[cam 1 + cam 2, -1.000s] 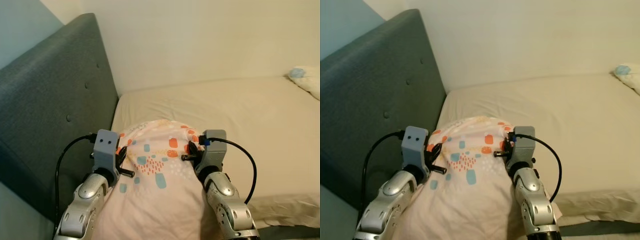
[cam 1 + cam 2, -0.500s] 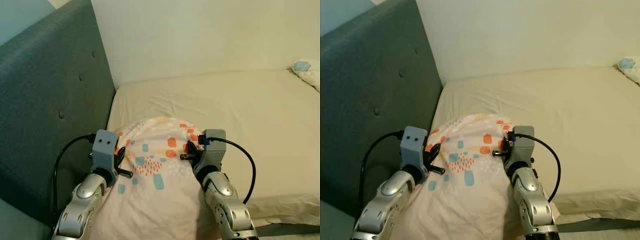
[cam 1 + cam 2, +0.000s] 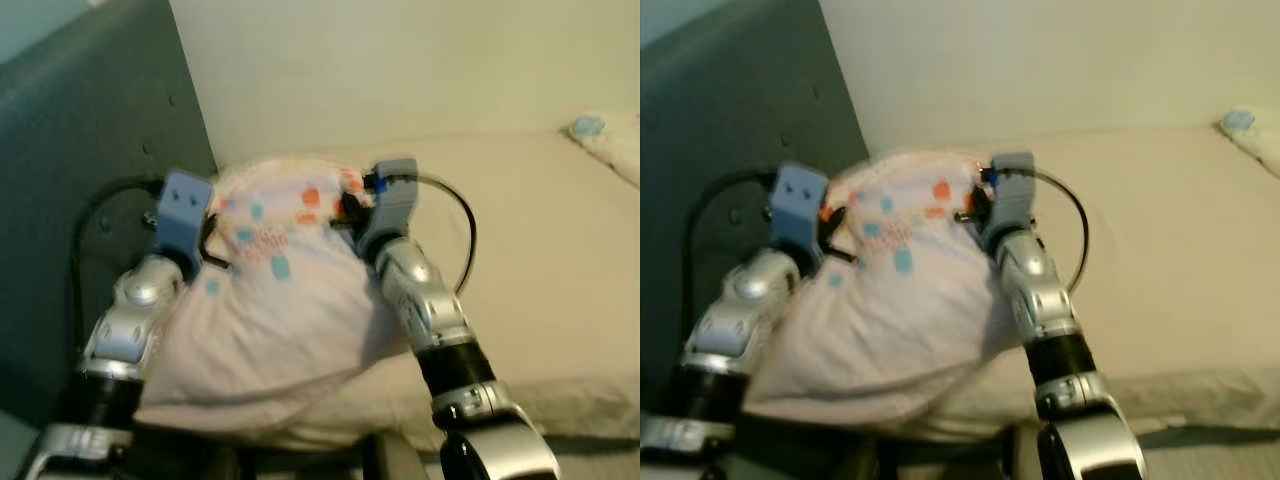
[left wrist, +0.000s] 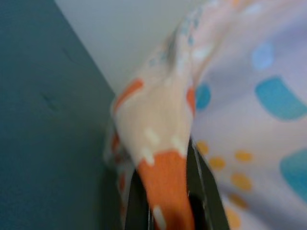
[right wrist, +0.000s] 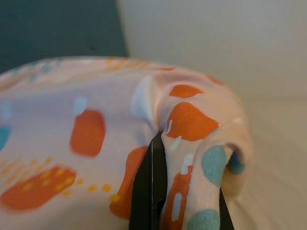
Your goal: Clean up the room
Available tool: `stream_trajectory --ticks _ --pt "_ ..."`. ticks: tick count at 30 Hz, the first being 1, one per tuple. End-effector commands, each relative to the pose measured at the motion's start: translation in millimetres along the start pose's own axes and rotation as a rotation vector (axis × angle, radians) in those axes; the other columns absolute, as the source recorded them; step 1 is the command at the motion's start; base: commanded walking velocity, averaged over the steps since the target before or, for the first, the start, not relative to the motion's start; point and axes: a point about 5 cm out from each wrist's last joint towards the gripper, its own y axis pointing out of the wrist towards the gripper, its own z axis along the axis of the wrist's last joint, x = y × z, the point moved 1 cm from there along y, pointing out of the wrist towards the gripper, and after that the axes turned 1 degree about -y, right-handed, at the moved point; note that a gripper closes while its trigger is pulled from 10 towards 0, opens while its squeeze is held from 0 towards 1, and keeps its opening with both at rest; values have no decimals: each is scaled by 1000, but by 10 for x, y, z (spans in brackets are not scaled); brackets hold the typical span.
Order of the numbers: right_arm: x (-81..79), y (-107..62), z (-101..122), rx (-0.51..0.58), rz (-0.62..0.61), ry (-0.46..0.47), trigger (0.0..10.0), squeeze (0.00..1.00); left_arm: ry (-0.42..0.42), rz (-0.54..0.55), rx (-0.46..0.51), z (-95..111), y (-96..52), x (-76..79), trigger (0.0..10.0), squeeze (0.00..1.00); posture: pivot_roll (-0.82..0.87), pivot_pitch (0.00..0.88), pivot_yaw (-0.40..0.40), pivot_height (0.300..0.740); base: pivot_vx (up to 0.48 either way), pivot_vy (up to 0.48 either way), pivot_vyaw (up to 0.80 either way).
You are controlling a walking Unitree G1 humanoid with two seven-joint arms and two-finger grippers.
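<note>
Pink pillow (image 3: 270,300) sides pinched between fingers (image 5: 154,191)

Headboard (image 3: 70,130) blocks left; mattress (image 3: 540,250) lies open rightward.

Both eye views are smeared with motion blur. The patterned pillow (image 3: 270,300) hides the mattress (image 3: 540,260) beneath it and covers part of each claw's fingers. A pale bundle with a blue patch (image 3: 600,140) is cut off at the right edge, too blurred to identify. Both arms run off the bottom edge.
</note>
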Motion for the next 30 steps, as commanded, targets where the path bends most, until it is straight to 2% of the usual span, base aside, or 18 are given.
stream_trajectory --ticks 1,3,6,9,10,12,13,14,16,17,18,20,21,22,23,24,26,30 --pt "197 13 83 59 -63 -1 10000 0 123 171 -3 24 -29 -545 10000 0 -32 146 -7 625 0 0 0" --pt "153 63 21 42 -39 36 10000 0 238 164 14 135 33 -686 10000 0 -22 157 -11 625 0 0 0" --pt "136 66 -21 30 -32 48 10000 0 263 157 14 149 40 -708 10000 0 -14 169 -13 625 0 0 0" --pt "71 6 -502 -154 -35 127 10000 0 409 89 -13 125 33 -744 10000 0 30 213 -10 625 0 0 0" --pt "71 6 -502 -154 -35 127 10000 0 409 89 -13 125 33 -744 10000 0 30 213 -10 625 0 0 0" --pt "43 -133 -912 -354 -55 84 10000 0 418 30 -37 44 -15 -666 10000 0 64 236 -9 625 0 0 0" --pt "43 -133 -912 -354 -55 84 10000 0 418 30 -37 44 -15 -666 10000 0 64 236 -9 625 0 0 0" --pt "76 -240 -1119 -454 -87 46 10000 0 399 -25 -50 -51 -67 -519 10000 0 84 249 -14 625 0 0 0" --pt "93 -272 -1170 -477 -101 44 10000 0 389 -45 -52 -88 -92 -452 10000 0 84 249 -14 625 0 0 0" --pt "111 -304 -1214 -490 -110 36 10000 0 388 -69 -53 -143 -127 -341 10000 0 102 254 -21 625 0 0 0" --pt "111 -304 -1214 -490 -110 36 10000 0 388 -69 -53 -143 -127 -341 10000 0 102 254 -21 625 0 0 0" --pt "156 -394 -1337 -529 -119 -33 10000 0 387 -84 -32 -277 -183 -90 10000 0 130 260 -33 625 0 0 0" --pt "179 -447 -1406 -553 -134 -36 10000 0 398 -100 -20 -376 -232 99 10000 0 146 268 -44 625 0 0 0" --pt "191 -480 -1448 -568 -144 -32 10000 0 406 -113 -6 -441 -258 216 10000 0 146 268 -44 625 0 0 0" --pt "191 -480 -1448 -568 -144 -32 10000 0 406 -113 -6 -441 -258 216 10000 0 146 268 -44 625 0 0 0" --pt "208 -533 -1513 -583 -164 -12 10000 0 420 -115 -13 -570 -295 399 10000 0 160 281 -63 625 0 0 0" --pt "210 -542 -1523 -583 -167 -14 10000 0 416 -107 -17 -597 -297 426 10000 0 160 281 -63 625 0 0 0" --pt "135 -502 -1490 -541 -122 -43 10000 0 409 -20 -11 -589 -266 359 10000 0 164 286 -69 625 0 0 0"
